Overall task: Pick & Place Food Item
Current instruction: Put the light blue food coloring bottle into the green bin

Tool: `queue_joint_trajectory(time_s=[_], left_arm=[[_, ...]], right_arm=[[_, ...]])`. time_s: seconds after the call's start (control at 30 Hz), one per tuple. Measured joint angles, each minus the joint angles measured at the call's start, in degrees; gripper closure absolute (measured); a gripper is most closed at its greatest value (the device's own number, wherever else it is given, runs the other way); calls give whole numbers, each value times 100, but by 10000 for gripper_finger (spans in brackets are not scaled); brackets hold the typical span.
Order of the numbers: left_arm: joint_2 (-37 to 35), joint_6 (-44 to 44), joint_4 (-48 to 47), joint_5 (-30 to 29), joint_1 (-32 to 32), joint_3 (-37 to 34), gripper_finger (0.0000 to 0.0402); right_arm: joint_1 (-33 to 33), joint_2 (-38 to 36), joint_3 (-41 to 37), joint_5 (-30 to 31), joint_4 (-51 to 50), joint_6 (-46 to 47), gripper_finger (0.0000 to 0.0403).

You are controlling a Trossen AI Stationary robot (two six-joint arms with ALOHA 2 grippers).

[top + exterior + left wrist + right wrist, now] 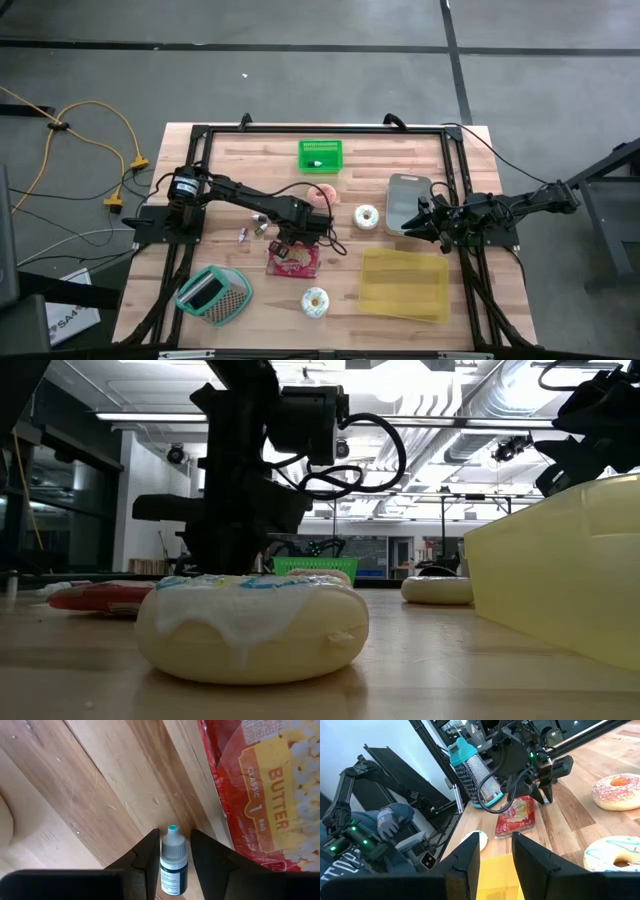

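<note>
Two fingers of the left gripper [171,857] hold a small dropper bottle [173,865] above the table centre, beside the popcorn bag [292,260]. Placing seems next. Right gripper [428,219] waits narrowly open, empty, right side.

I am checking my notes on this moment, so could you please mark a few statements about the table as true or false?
1. The left gripper holds a small dropper bottle between its fingers. True.
2. The red popcorn bag lies inside the green basket. False: it lies on the table.
3. The right gripper holds a donut. False: it holds nothing.
4. The yellow tray is empty. True.
</note>
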Motion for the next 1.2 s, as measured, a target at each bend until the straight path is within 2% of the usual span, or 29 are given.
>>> queue_joint_trajectory(time_s=[0.17, 0.43, 0.93, 1.2], left_arm=[[2, -25, -6, 1, 0, 0, 306], [2, -65, -20, 10, -2, 0, 353], [-30, -92, -14, -57, -2, 6, 344], [-473, -103, 187, -214, 152, 2, 345]], right_arm=[[-2, 0, 1, 0, 0, 1, 302], [-1, 0, -1, -1, 0, 1, 302], [-1, 0, -1, -1, 0, 1, 302], [-2, -2, -1, 0, 0, 1, 302]])
